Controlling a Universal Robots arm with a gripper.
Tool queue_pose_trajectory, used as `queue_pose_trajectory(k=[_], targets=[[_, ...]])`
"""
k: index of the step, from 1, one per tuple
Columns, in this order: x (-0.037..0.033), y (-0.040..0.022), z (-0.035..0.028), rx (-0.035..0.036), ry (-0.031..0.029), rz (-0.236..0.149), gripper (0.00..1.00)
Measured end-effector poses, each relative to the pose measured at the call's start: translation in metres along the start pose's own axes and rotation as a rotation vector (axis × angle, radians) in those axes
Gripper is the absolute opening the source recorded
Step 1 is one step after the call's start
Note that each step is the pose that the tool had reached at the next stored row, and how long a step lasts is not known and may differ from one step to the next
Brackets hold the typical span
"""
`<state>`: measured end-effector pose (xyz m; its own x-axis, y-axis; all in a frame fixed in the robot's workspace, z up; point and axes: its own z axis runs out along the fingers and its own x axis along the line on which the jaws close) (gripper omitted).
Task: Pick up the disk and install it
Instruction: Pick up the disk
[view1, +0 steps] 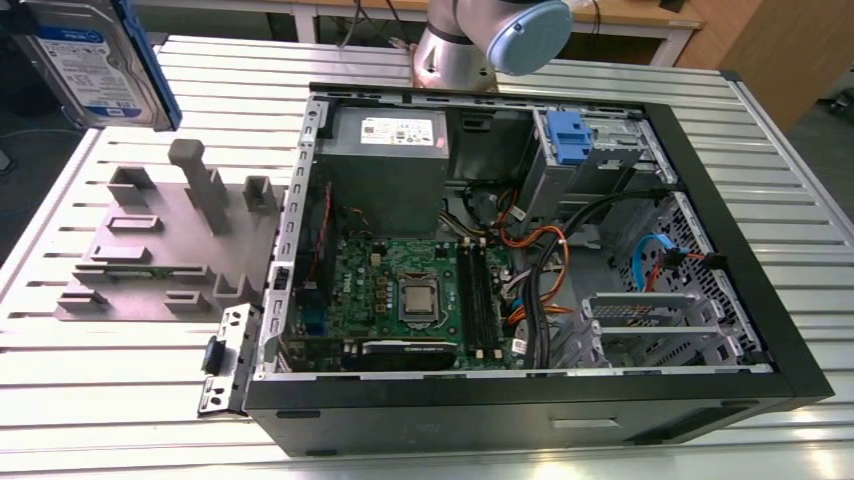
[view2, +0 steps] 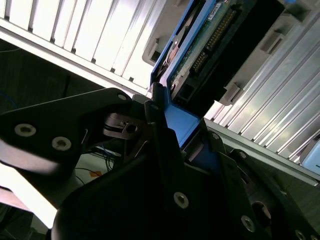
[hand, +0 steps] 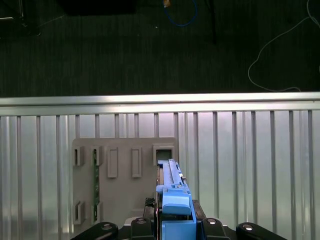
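Gripper was clamped tight on the blue bracket of the disk, holding it upright in the air over the slatted table's corner at the exterior view's left, above the grey holder block. The open PC case sat just beside that block.

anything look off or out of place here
Nothing looks damaged or spilled. The disk is up in the air at the exterior view's left, clamped by its blue bracket in the gripper, apart from the grey holder and the open computer case.
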<state>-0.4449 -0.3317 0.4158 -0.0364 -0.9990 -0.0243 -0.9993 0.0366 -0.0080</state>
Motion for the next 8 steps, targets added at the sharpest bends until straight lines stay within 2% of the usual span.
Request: queue_pose_trajectory(k=[8], targets=[[-0.0001,0.0000,-0.0022,-0.0001,0.0001,0.000,0.36]])
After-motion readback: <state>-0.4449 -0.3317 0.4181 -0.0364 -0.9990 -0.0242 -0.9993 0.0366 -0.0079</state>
